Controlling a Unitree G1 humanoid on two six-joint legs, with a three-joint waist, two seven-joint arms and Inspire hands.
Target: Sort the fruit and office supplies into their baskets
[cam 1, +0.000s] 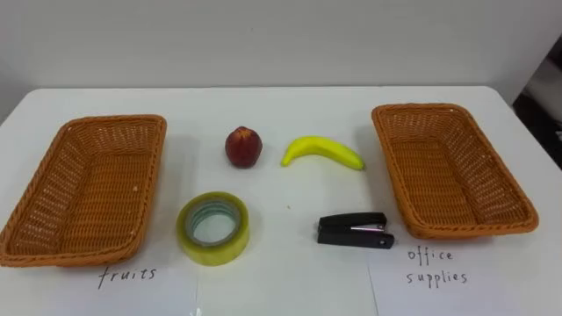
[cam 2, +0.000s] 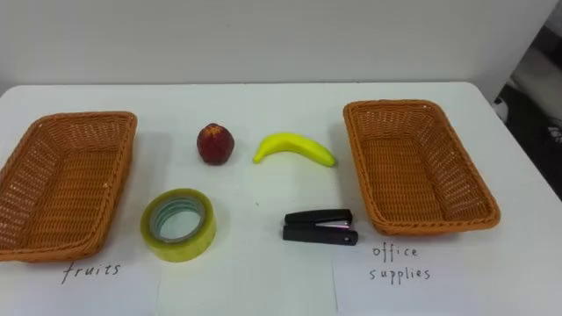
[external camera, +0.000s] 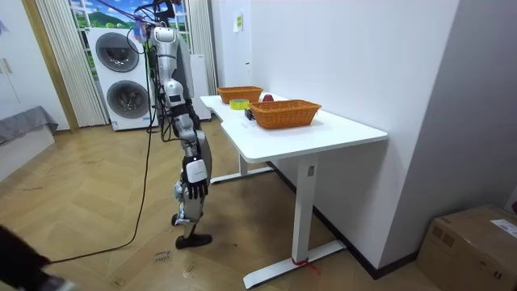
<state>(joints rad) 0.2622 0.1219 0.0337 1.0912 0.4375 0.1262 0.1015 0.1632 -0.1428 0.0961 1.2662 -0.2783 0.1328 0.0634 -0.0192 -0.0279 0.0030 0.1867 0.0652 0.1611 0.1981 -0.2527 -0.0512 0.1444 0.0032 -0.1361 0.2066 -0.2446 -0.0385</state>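
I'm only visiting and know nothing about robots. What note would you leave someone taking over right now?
Hands: the right hand hangs beside the robot, away from the white table.
Things: the round red fruit, banana, yellow tape roll and black stapler all lie on the table between the baskets.
Done: nothing; the fruits basket, left, and the office supplies basket, right, are empty.
Left: fruit and banana into the fruits basket; tape and stapler into the other.

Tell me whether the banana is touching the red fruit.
Apart. The left eye view shows a strip of bare white table between the banana and the red fruit.
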